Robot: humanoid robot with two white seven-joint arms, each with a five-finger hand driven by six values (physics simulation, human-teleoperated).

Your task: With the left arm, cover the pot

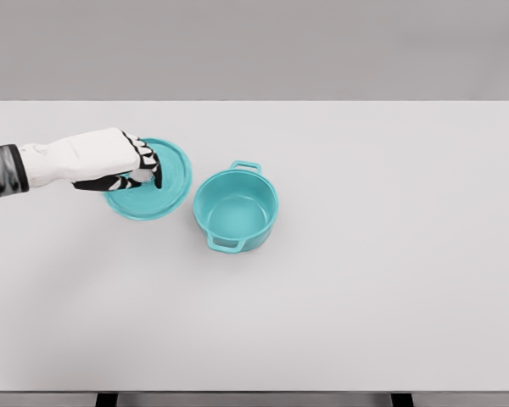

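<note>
Over the left half of the pale grey surface (365, 297) is a teal lid (165, 182), flat and round, with the left hand (123, 161) reaching over it from the picture's left edge. That hand's white forearm runs almost level across the surface, and its black-jointed fingers (146, 165) curl down over the middle of the lid, bunched together about where a knob would sit. They are closed around that knob, holding the lid. The lid looks to be lifted off the surface.

Just to the right of the lid, close but apart from it, stands the teal pot (235, 209), upright and uncovered, its inside bare. It has two loop handles, one at the far rim toward the upper right and one at the near rim toward the lower left. Its near-left rim sits beside the lid's right edge with a narrow strip of surface between them.
</note>
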